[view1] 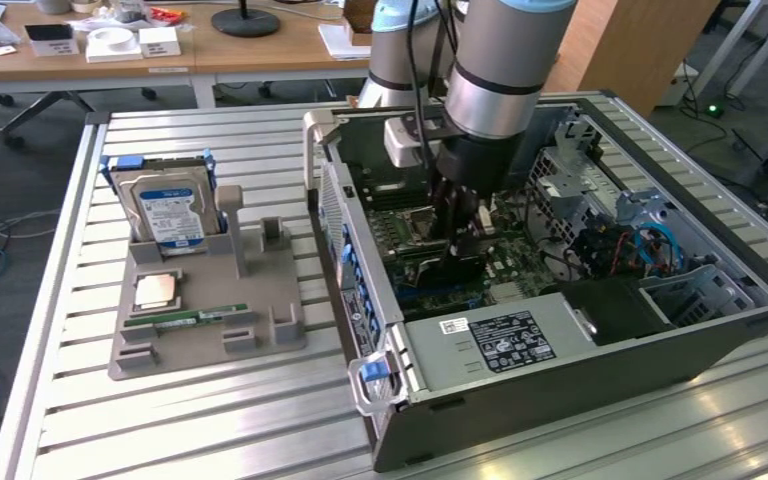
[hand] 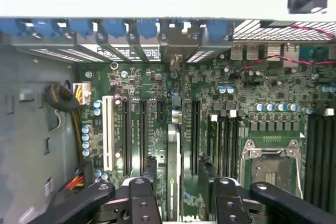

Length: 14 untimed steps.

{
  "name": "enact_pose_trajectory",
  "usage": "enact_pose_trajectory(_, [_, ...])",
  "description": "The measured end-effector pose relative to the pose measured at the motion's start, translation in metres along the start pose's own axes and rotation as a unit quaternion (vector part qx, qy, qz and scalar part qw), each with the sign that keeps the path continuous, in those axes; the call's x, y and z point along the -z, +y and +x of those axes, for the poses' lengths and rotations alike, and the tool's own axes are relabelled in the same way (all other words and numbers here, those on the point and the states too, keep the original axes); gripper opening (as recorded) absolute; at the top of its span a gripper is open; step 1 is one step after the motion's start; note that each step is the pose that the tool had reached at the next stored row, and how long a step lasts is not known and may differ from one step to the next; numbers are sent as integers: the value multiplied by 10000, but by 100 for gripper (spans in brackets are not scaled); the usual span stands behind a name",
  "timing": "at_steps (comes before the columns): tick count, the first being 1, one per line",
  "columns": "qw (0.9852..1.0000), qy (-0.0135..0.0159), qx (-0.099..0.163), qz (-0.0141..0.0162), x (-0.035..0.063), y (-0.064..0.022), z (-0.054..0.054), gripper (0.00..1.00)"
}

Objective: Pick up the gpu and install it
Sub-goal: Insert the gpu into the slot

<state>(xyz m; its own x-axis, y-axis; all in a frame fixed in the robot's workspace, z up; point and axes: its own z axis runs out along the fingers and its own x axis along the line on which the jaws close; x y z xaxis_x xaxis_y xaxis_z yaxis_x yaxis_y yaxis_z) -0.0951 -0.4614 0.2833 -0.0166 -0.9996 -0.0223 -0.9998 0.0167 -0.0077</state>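
Note:
The gpu (hand: 174, 171) shows edge-on in the wrist view as a thin upright card standing in a slot of the green motherboard (hand: 231, 103). My gripper (hand: 178, 169) straddles it, open, with a gap between the card and each of the black fingers (hand: 150, 167). In the exterior view the gripper (view1: 468, 250) reaches straight down into the open computer case (view1: 357, 250), low over the motherboard.
A grey parts stand (view1: 204, 340) at the exterior view's left holds a hard drive (view1: 171, 210), a processor chip (view1: 157, 290) and a memory stick (view1: 204, 315). Inside the case are the power supply (view1: 518, 340), drive cages (view1: 651, 220), the processor socket (hand: 270, 169) and blue slot latches (hand: 105, 27).

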Motion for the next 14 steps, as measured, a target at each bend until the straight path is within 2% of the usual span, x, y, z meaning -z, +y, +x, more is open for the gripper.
enact_pose_trajectory(14, [10000,-1,1,37,376,-3,-8,45])
